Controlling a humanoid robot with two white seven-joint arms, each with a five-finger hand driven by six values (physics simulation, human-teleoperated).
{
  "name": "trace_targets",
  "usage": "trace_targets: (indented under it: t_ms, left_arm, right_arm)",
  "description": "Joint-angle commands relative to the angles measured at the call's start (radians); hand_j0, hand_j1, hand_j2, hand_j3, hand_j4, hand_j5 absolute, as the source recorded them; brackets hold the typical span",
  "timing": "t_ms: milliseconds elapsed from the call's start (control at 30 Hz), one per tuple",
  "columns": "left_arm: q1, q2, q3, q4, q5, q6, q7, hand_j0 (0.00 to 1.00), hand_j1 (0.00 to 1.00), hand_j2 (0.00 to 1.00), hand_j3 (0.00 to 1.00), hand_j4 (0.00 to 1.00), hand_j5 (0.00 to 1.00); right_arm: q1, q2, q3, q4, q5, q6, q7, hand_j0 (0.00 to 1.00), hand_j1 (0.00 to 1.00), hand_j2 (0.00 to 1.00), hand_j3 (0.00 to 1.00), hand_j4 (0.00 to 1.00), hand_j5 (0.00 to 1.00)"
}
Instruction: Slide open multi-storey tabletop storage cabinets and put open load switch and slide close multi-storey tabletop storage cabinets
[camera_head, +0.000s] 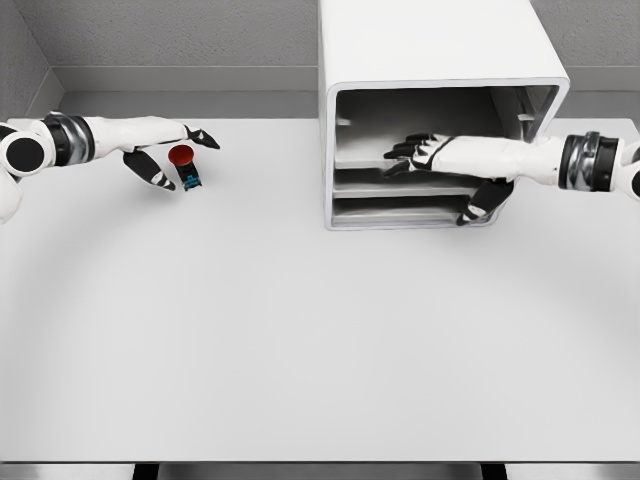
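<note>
Nearest us the white counter (300, 350) lies bare. Farther out, on our left, the left robot hand (165, 150) hangs over the counter with thumb and fingers parted around the switch (185, 165), a small part with a red round top and a dark base. We cannot tell whether the fingertips press it or only flank it, nor whether it rests on the counter or is lifted.

On our right, the right robot hand (440, 160) reaches into the white cabinet (440, 110), fingers stretched flat over an inner tray and the thumb hooked lower at the front edge; it grips nothing we can make out. The cabinet's front looks open.

We judge the opening step still under way, and the placing step yet to begin. The next move calls for sliding the inner tray out further, then a firm pinch on the switch, a carry rightward toward the cabinet, and the right robot hand clearing the opening first.
</note>
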Motion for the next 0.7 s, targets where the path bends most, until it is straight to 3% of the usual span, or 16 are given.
trace_targets:
  t_ms: [0, 167, 667]
  left_arm:
    - [0.000, -0.003, 0.001, 0.002, 0.007, 0.002, 0.001, 0.86, 0.86, 0.86, 0.86, 0.86, 0.86]
    - [0.000, -0.003, -0.001, 0.002, 0.007, 0.002, 0.001, 0.72, 0.72, 0.72, 0.72, 0.72, 0.72]
    - [0.000, -0.018, 0.001, 0.025, -0.010, 0.002, 0.001, 0.72, 0.72, 0.72, 0.72, 0.72, 0.72]
  right_arm:
    - [0.002, -0.010, 0.006, -0.037, -0.040, -0.014, 0.008, 1.00, 1.00, 1.00, 1.00, 1.00, 1.00]
    - [0.012, -0.036, 0.003, -0.080, -0.040, -0.014, 0.006, 1.00, 1.00, 1.00, 1.00, 1.00, 1.00]
    - [0.023, -0.136, -0.001, -0.219, -0.043, -0.014, 0.003, 1.00, 1.00, 1.00, 1.00, 1.00, 1.00]
